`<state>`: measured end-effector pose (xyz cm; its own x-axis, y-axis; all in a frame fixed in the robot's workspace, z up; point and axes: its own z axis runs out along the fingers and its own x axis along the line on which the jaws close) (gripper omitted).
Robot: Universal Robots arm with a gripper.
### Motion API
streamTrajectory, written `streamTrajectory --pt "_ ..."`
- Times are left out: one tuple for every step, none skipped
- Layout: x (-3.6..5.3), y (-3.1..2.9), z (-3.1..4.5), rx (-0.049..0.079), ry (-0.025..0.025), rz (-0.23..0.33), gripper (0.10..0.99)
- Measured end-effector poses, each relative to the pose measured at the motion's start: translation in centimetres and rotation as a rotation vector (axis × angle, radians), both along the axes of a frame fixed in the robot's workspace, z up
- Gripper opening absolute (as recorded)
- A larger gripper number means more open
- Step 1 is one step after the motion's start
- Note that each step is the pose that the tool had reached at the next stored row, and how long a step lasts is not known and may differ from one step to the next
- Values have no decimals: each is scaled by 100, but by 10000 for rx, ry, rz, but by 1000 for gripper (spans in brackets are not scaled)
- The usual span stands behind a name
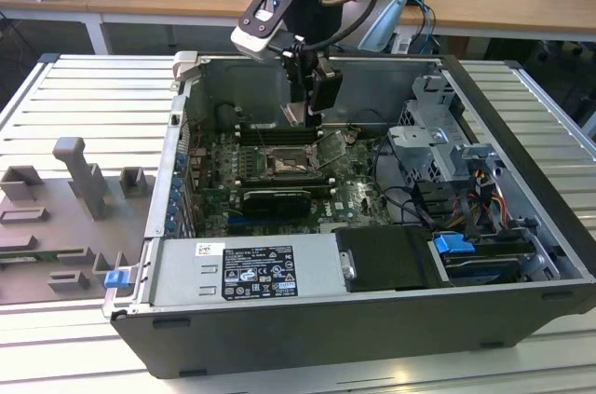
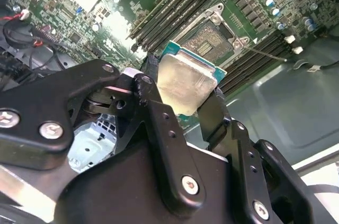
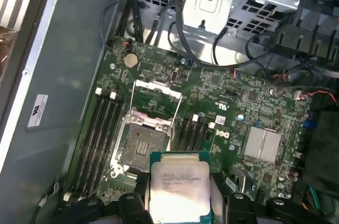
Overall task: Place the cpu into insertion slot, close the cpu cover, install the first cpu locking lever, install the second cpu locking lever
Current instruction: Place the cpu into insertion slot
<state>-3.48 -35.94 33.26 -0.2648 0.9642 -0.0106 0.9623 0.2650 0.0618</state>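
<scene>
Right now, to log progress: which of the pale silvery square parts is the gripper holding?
The green-edged cpu, clamped between the black fingers; the ribbed heatsink sits on the board.

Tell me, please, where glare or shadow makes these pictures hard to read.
Second wrist view: glare washes out a patch of the green board; the chip in the tool shows a dull sheen. First wrist view: the socket is evenly lit, no strong shadow. Exterior view: the socket lies dimmer inside the case than the table around.

A pale slatted metal counter [image 1: 88,101] carries an open computer case [image 1: 317,338] lying on its side; just beside it, at the exterior view's left, lies a grey block-studded fixture [image 1: 51,226]
</scene>
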Motion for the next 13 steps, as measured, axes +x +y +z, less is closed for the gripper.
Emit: streamTrajectory --pt "0 0 -17 -1 0 -44 541" --pt "0 1 -34 0 0 -113 541" --pt "0 2 -89 0 0 -500 541" --pt "0 2 -140 0 0 -1007 541" --pt "0 2 -165 0 0 -1257 541" --pt "0 2 -185 -1 0 -1460 541" --pt "0 2 -221 -1 1 -1788 541" --pt "0 5 -252 -1 0 -1962 541" --pt "-1 16 -275 -2 1 -2008 541" --pt "0 28 -293 -3 1 -2010 541" --pt "0 36 -312 -1 0 -2010 541" --pt "-1 46 -336 0 -1 -2010 541" --pt "-3 57 -373 0 0 -2009 541"
